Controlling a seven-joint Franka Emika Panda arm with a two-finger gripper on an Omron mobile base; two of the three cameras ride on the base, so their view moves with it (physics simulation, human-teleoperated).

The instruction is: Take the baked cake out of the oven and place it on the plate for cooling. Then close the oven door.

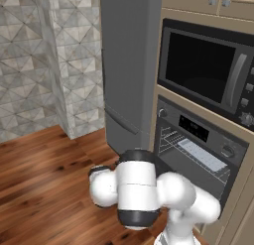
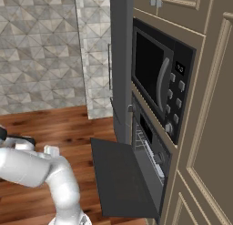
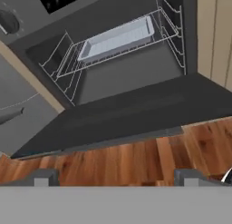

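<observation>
The oven point(image 3: 131, 78) stands open in front of the hand camera, its wire racks bare except for a pale grey rectangular tray point(image 3: 118, 37) on the upper rack. The oven door point(image 3: 127, 114) hangs down flat, level with the floor of the cavity. My gripper point(image 3: 117, 180) is open, nothing between its fingertips point(image 3: 45, 177), and hovers in front of and below the door's front edge, above the wooden floor. In the base views the oven point(image 1: 198, 154) and its lowered door point(image 2: 120, 178) lie right of my arm. The cake is hidden and the plate is out of view.
A microwave point(image 1: 203, 73) sits built in directly above the oven. A tall grey fridge point(image 1: 129, 65) stands left of it, beige cabinet panels point(image 2: 209, 128) to the right. Open wooden floor point(image 1: 44, 174) spreads left of the base, up to a tiled wall.
</observation>
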